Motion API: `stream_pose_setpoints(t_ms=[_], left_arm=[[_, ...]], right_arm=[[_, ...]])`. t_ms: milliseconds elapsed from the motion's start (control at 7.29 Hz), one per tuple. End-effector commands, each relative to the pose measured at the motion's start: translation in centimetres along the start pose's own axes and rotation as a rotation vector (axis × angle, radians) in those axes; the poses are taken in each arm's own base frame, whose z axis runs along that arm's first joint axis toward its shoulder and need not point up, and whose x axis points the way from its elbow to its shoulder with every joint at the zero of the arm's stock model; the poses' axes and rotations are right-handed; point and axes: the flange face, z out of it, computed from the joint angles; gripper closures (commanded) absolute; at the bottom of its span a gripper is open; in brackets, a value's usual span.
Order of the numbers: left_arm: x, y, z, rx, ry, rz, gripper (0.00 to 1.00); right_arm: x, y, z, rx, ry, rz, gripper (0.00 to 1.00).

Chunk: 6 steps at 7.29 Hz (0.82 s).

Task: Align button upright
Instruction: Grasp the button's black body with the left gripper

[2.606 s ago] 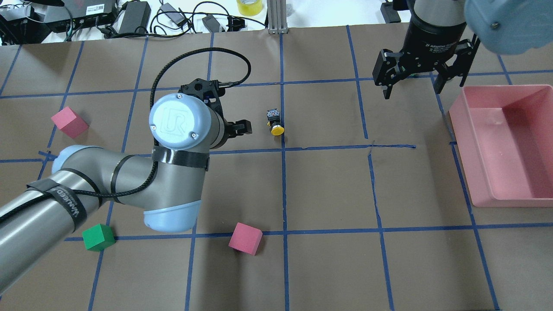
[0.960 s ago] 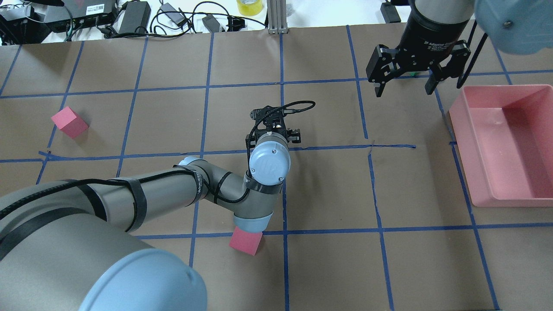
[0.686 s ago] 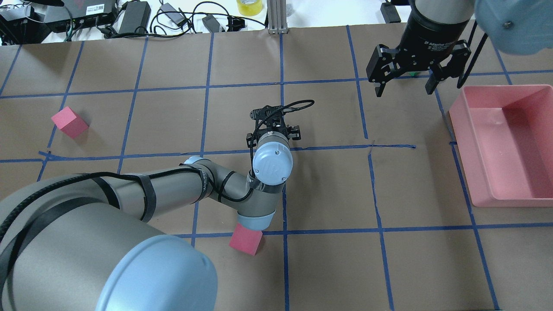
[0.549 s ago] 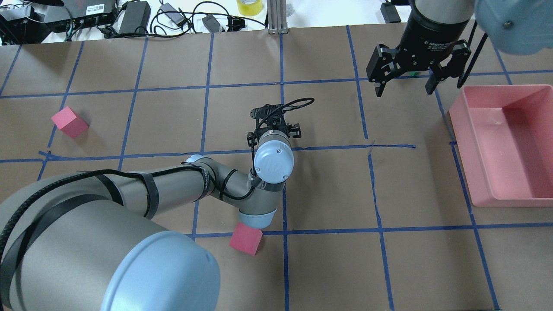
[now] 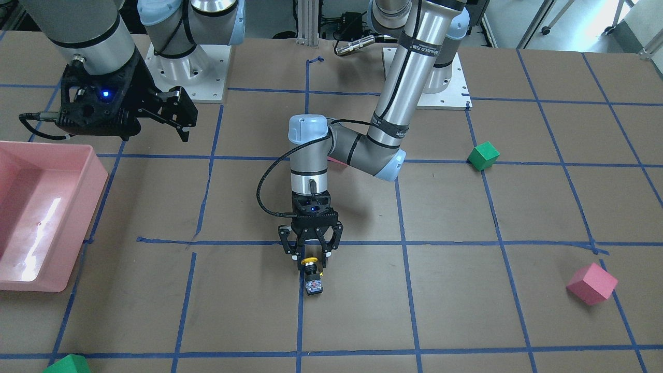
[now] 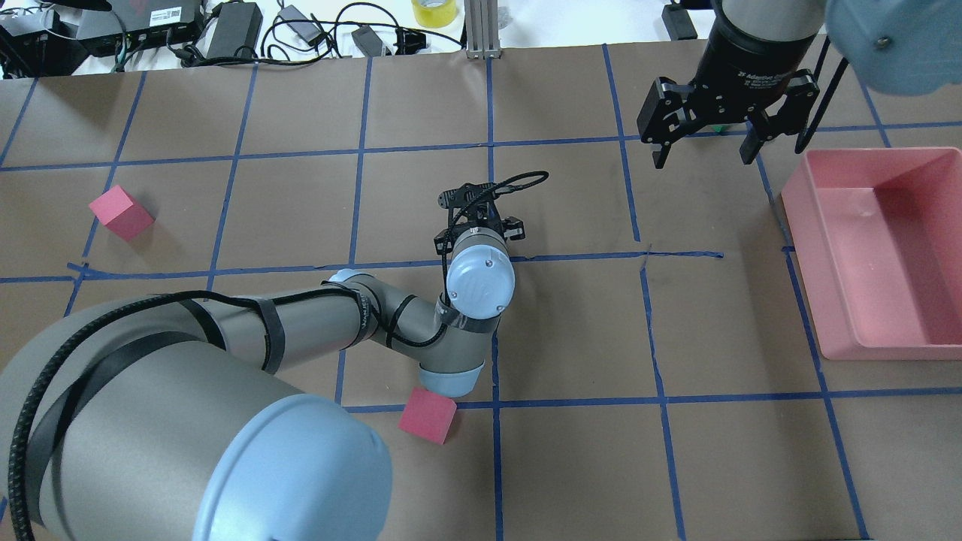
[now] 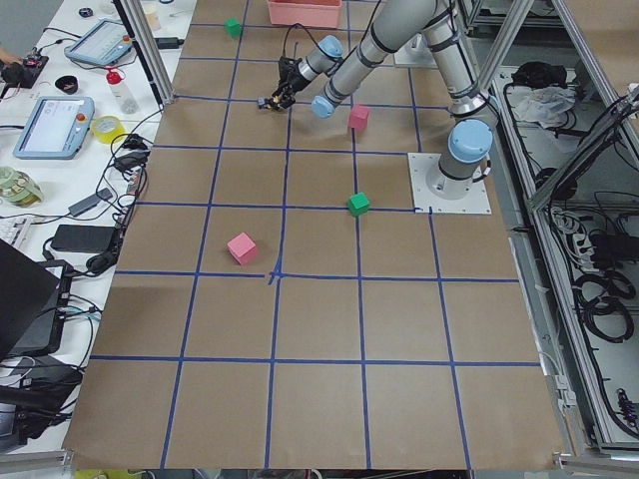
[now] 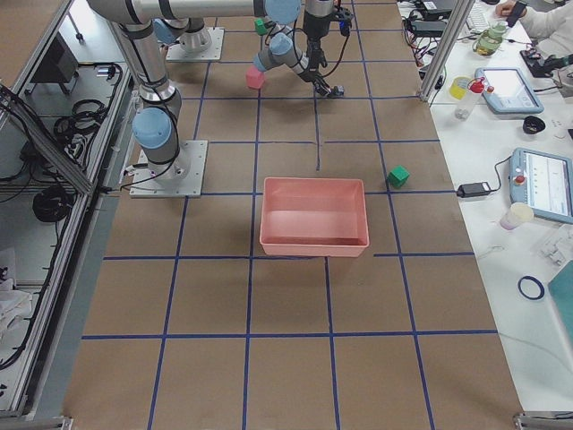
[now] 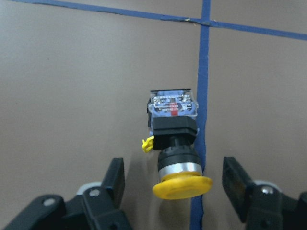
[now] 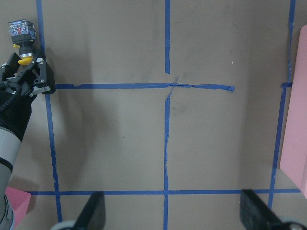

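Observation:
The button [image 9: 175, 143] lies on its side on the brown table, along a blue tape line. Its yellow cap [image 5: 311, 260] points toward the robot and its white contact end points away. My left gripper [image 5: 311, 264] is open and low over it, with one finger [image 9: 112, 184] on each side of the cap and a gap on both sides. In the overhead view my left wrist [image 6: 481, 270] hides the button. The right wrist view shows the button [image 10: 23, 40] at top left. My right gripper [image 6: 704, 154] is open and empty, hovering far right near the bin.
A pink bin [image 6: 827, 270] stands at the table's right. Pink cubes [image 6: 120, 213] [image 6: 427, 415] lie left and near the left elbow. A green cube [image 5: 483, 155] sits near the left arm's base, another [image 5: 67, 364] at the far edge. Cables and adapters line the far edge.
My left arm swung right from beside the button, came down over it with open fingers, then shifted slightly. The right gripper barely moved. The button has not moved.

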Motion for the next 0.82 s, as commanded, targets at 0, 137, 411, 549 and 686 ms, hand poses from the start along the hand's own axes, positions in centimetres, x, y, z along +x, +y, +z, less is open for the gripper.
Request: stream_pose_setpoints(t_ms=[0,137,411,549,686], left_arm=[[0.1,-0.3,-0.4,0.007,0.006,-0.004,0.9],[0.2,-0.4,-0.6,0.01,0.008,-0.004,0.97],[0.6,-2.4,-2.8,0.023,0.029,0.012,1.0],[0.6,-3.2,-3.8,-0.034,-0.001,0.035,1.0],[0.5,-5.2,-5.1,-0.09,-0.02,0.043,1.0]], right_arm=[[0.0,0.0,0.0,0.0,0.0,0.0,0.0],[0.1,0.0,0.0,0.0,0.0,0.001,0.0],[0.0,0.0,0.0,0.0,0.0,0.0,0.0],[0.1,0.0,0.0,0.0,0.0,0.001,0.0],[0.0,0.0,0.0,0.0,0.0,0.0,0.0]])
